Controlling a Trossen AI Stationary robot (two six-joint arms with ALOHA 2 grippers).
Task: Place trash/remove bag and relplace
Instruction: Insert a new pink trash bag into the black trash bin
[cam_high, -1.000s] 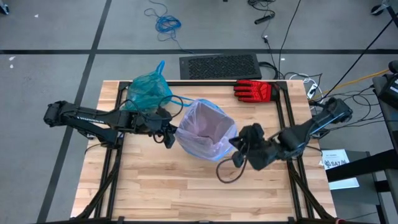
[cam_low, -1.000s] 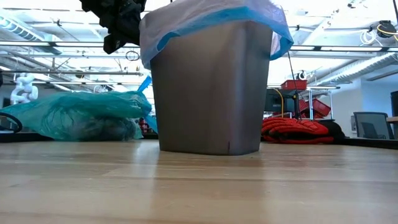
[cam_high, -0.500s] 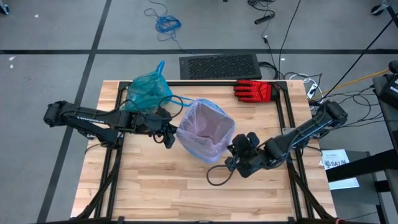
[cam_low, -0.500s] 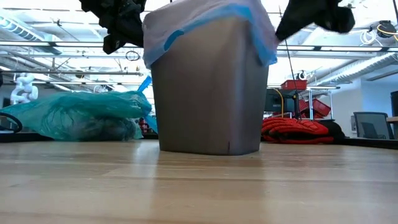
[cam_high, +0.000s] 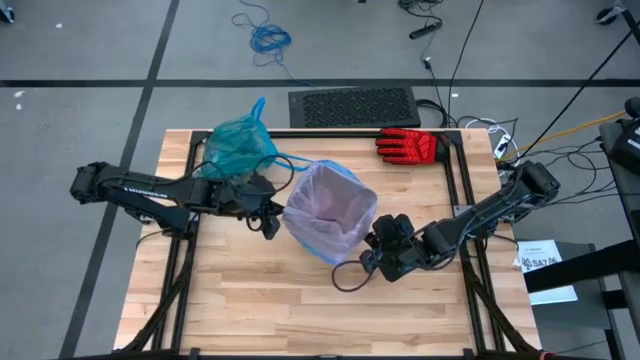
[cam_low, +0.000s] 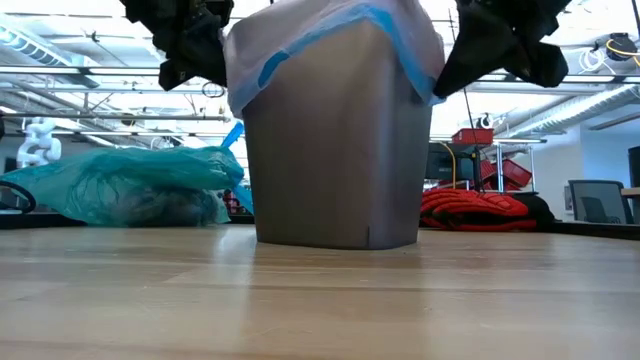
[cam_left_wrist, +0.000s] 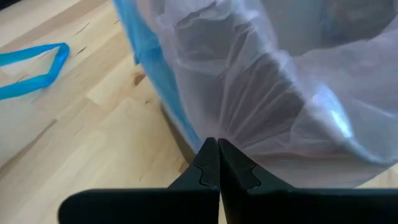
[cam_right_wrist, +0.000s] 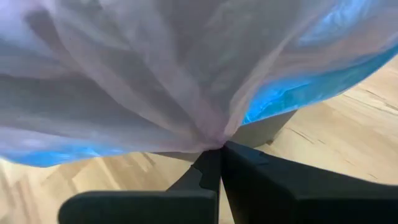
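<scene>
Bin interior hazy through the pale pink liner (cam_high: 330, 205); no trash visible in any view. The low view shows the grey bin (cam_low: 335, 150) wall, centre frame. Left gripper (cam_left_wrist: 217, 163) is clamped on the liner film at the bin's left rim; right gripper (cam_right_wrist: 219, 152) pinches it at the lower-right rim. Teal bag (cam_high: 240, 143) sits tied, upper left of the table, red glove (cam_high: 410, 146) upper right.

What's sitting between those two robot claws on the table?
The grey bin, lined with a pale pink bag. The high view shows the left gripper and right gripper pinching the bag from opposite sides.
</scene>
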